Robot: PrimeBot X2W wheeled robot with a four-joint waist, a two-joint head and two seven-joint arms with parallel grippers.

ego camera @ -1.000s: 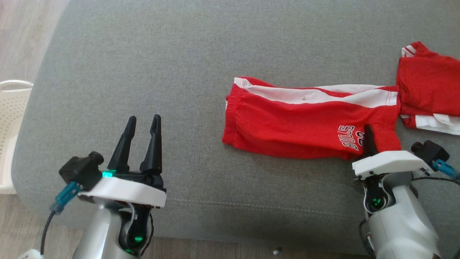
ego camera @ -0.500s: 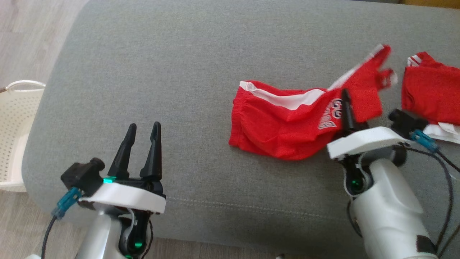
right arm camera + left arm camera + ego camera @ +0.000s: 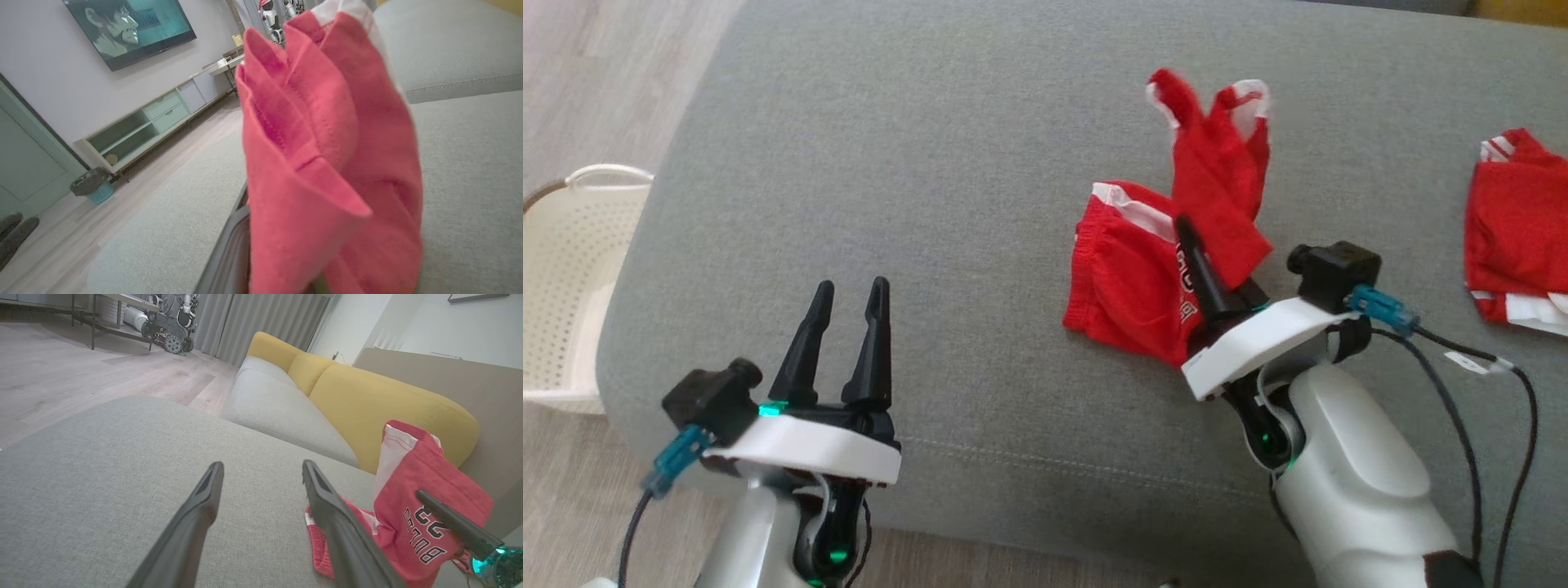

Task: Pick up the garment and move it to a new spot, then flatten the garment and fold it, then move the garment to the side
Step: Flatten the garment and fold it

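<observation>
Folding looks underway: right gripper [image 3: 1186,235], pinched tight on the raised leg end of the shorts [image 3: 1123,290], should lay it over the waistband [image 3: 1085,269]; left gripper [image 3: 852,287] hovers, fingers spread wide.

Around the grey sofa seat [image 3: 980,163] lies pale wooden floor [image 3: 81,367], with yellow back cushions [image 3: 367,404] behind it, a white perforated basket [image 3: 564,278] at its left edge and a wall television [image 3: 130,28] across the floor.
</observation>
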